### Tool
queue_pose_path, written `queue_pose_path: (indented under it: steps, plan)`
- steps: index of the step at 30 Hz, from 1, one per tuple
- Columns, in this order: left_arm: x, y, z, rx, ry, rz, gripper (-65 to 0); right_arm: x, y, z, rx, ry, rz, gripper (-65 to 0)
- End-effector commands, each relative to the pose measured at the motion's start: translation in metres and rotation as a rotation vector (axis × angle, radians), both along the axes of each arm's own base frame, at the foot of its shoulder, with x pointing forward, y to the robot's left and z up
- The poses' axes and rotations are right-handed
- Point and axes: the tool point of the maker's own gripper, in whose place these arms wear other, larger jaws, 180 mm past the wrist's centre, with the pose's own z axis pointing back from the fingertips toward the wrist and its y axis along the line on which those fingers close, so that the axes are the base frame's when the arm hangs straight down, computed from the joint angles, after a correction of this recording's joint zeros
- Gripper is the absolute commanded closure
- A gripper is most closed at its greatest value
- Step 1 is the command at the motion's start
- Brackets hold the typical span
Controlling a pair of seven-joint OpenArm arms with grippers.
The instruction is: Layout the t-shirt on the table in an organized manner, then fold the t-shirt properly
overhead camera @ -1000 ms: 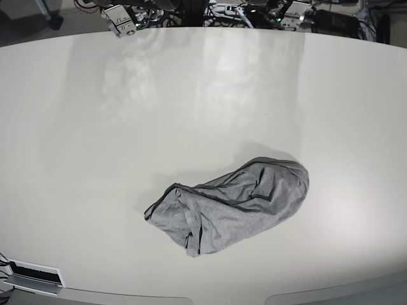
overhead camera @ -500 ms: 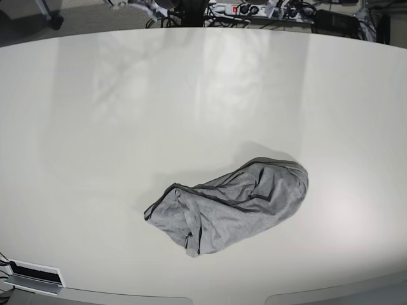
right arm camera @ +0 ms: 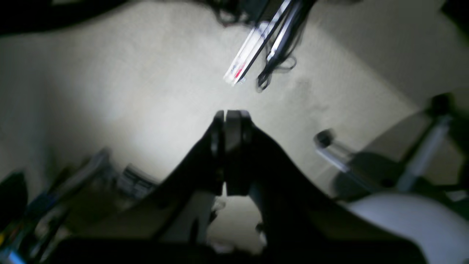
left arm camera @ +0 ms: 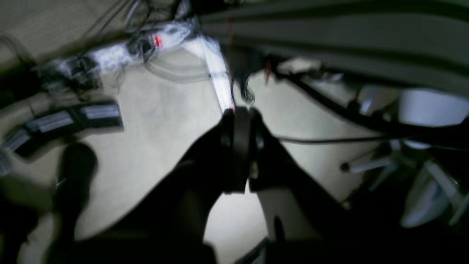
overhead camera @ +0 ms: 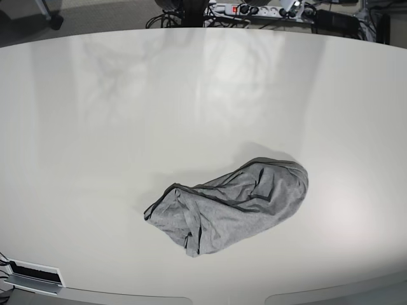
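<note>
The heather-grey t-shirt (overhead camera: 230,206) lies crumpled in a long heap on the off-white table (overhead camera: 127,127), right of centre and near the front edge, with dark inner seams showing. No gripper shows in the base view. In the left wrist view my left gripper (left arm camera: 238,121) is shut and empty, held over carpet and cables beyond the table. In the right wrist view my right gripper (right arm camera: 229,117) is shut and empty, also over carpet. Neither wrist view shows the shirt.
A white socket box (overhead camera: 35,274) sits at the table's front left edge. Power strips and cables (overhead camera: 254,9) lie on the floor behind the table's far edge. Chair bases (right arm camera: 384,165) stand on the carpet.
The gripper seen at the table's far edge a second ago has withdrawn upward out of the base view. The shirt has not moved.
</note>
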Motion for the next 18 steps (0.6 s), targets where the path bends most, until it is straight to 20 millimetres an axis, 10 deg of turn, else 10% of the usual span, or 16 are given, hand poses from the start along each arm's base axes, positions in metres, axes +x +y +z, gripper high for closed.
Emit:
queue_pose_path:
  steps: [1,7,18]
  plan:
    - [-0.004,-0.004,0.012,-0.019,-0.005,-0.02,0.0,-0.003,-0.002,0.013,-0.008,-0.011,-0.005,0.0]
    - [0.019,-0.005,0.057,-0.021,-0.12,-0.04,0.0,0.019,-0.007,0.069,-0.104,-0.18,0.035,0.0]
    - [0.108,0.012,0.129,0.03,-0.473,-0.02,0.0,0.138,-0.073,0.133,-0.508,-0.73,-0.107,0.0]
